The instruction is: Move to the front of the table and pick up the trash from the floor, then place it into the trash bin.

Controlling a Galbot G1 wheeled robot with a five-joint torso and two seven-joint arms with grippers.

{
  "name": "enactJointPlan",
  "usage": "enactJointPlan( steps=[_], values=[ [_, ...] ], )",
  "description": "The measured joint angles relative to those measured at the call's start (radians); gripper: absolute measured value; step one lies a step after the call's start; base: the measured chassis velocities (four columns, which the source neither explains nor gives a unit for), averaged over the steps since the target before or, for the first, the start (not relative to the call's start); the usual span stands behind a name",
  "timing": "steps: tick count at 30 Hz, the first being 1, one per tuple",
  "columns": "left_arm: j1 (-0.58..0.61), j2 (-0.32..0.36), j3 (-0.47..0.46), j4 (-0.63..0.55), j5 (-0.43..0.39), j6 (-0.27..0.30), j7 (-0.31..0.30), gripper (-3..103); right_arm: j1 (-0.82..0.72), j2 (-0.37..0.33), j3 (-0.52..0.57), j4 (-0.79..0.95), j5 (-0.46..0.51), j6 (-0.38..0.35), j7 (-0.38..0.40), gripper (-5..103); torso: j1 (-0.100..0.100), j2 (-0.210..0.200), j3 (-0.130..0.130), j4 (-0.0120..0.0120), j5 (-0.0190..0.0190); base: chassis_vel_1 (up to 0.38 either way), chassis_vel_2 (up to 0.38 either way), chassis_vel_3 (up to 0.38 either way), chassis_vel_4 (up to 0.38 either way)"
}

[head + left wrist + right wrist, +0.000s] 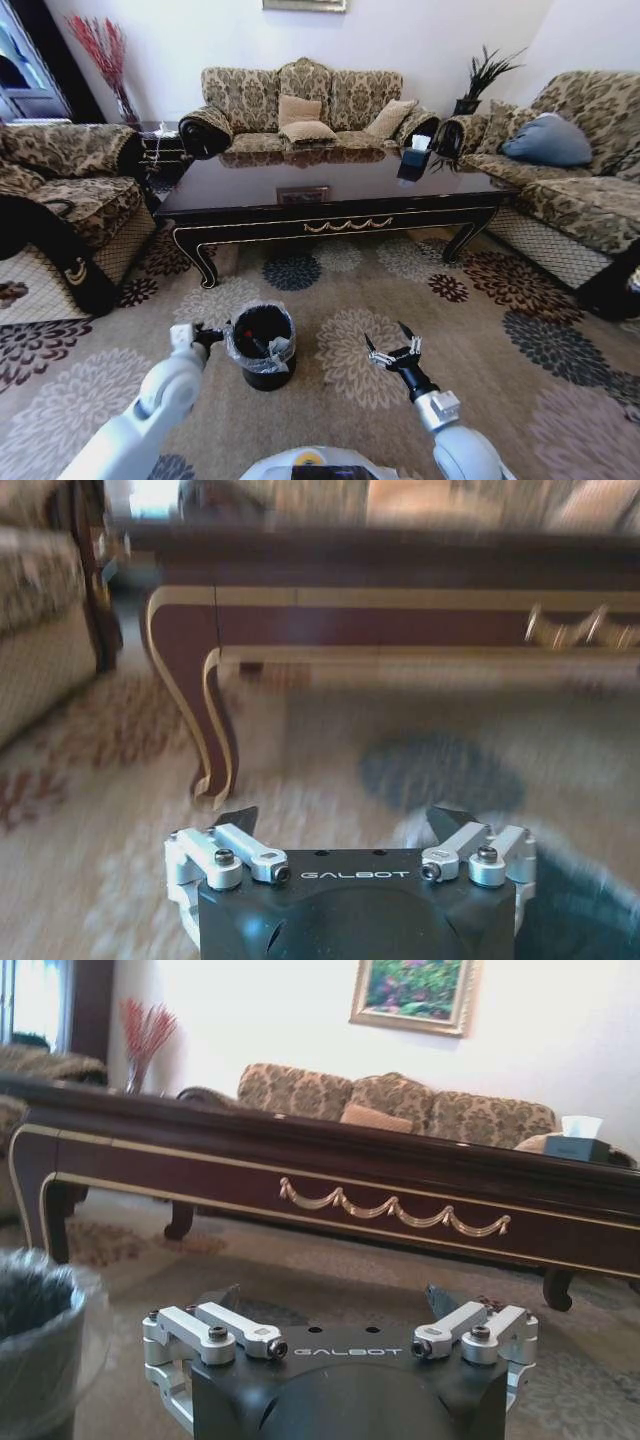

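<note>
Trash [272, 347] sits inside the bin [262, 349] on the rug [520, 340], before the table [330, 195]. Left gripper [208, 336] hangs just beside the bin's left rim, fingers spread and empty. Right gripper [393, 353] hovers over the rug, apart from the bin, its 2 fingers open, holding nothing.

Glossy dark wood table [330, 185], clear-plastic-lined trash bin [262, 345]
</note>
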Motion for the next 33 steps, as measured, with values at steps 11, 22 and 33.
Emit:
enactJointPlan(
  steps=[11,22,33],
  values=[
    [0.263,-0.153,-0.141,-0.007,0.407,-0.382,0.244,100,-0.019,0.108,0.075,-0.001,0.030,0.086,-0.081,100,0.000,0.000,0.000,0.0002,0.0001,0.000,0.000,0.000,0.000],
    [0.472,-0.296,-0.198,-0.039,0.541,-0.591,0.330,100,-0.007,0.131,0.122,-0.002,0.067,0.106,-0.099,100,0.000,0.000,0.000,0.0006,0.0001,0.000,0.000,0.000,0.000],
    [0.480,-0.297,-0.197,-0.023,0.547,-0.621,0.322,100,-0.011,0.143,0.152,-0.012,0.080,0.130,-0.128,100,0.000,0.000,0.000,0.0000,0.0000,0.000,0.000,0.000,0.000]
  ],
)
